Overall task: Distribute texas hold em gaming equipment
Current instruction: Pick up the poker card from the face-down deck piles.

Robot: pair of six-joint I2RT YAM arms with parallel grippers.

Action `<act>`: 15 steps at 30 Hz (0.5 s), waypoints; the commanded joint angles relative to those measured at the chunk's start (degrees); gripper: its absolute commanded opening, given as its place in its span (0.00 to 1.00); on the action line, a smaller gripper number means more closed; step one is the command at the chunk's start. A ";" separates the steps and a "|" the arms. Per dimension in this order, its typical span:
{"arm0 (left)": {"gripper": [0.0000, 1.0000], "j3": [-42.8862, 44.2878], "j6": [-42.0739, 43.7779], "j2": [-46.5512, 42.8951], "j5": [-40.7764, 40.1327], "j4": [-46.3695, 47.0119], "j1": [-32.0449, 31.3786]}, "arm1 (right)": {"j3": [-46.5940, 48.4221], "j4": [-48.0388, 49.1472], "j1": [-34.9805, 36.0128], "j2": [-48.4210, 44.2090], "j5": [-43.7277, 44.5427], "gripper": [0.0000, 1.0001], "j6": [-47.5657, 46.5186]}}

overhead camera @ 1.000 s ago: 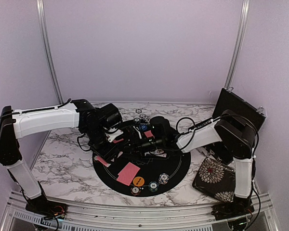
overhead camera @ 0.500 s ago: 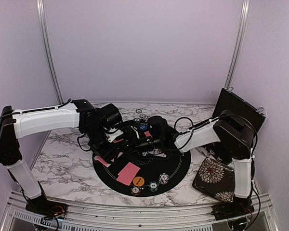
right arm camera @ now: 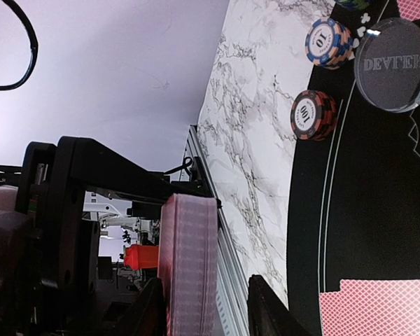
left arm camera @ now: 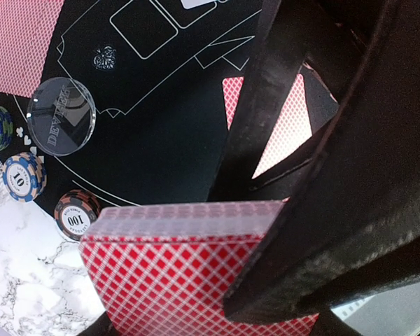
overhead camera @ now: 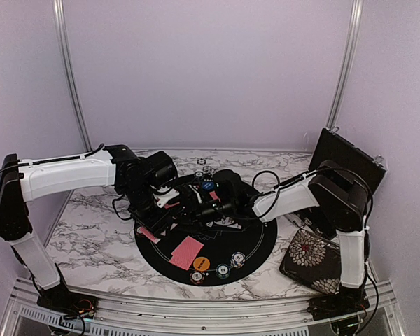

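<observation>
**A:** Where's the deck (left arm camera: 175,280) sitting for us right now?

**B:** Up off the mat (overhead camera: 255,234), over its far-left part, clamped in the left gripper (overhead camera: 166,208). The right gripper (right arm camera: 208,311) has its fingers spread either side of the deck. We can see a gap between one finger and the cards, so it's not pinching anything yet.

**A:** So we're calling this the dealing step?

**B:** That's our read. A card (overhead camera: 187,252) lies face down toward the mat's near edge and chips (overhead camera: 238,260) sit by the near rim, so some spots look served already. For the next move, we reckon the right fingers have to close on just the top card and slide it off. The left clamp has to be firm enough that the whole deck doesn't come along.

**A:** Which camera do we trust for the grip?

**B:** Not the top one, where both grippers merge into one dark clump, though it's the only view with the whole layout. The right wrist gives us the deck edge-on and that gap. The left wrist gives us the deck's red diamond back, the dealer button (left arm camera: 61,115), and a second card (left arm camera: 283,133) lying on the mat behind the right fingers.
</observation>
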 commanded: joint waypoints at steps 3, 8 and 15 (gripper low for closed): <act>0.44 0.79 0.47 -0.81 0.06 -1.50 -0.14 | 0.73 -3.35 -0.46 -0.09 1.88 0.37 -2.03; 0.44 0.66 0.46 -0.86 0.06 -1.55 -0.15 | 0.62 -3.78 -0.97 -0.58 2.17 0.36 -2.46; 0.44 0.22 0.54 -0.91 0.08 -1.46 -0.17 | 0.15 -3.60 -1.49 -1.38 2.43 0.34 -2.35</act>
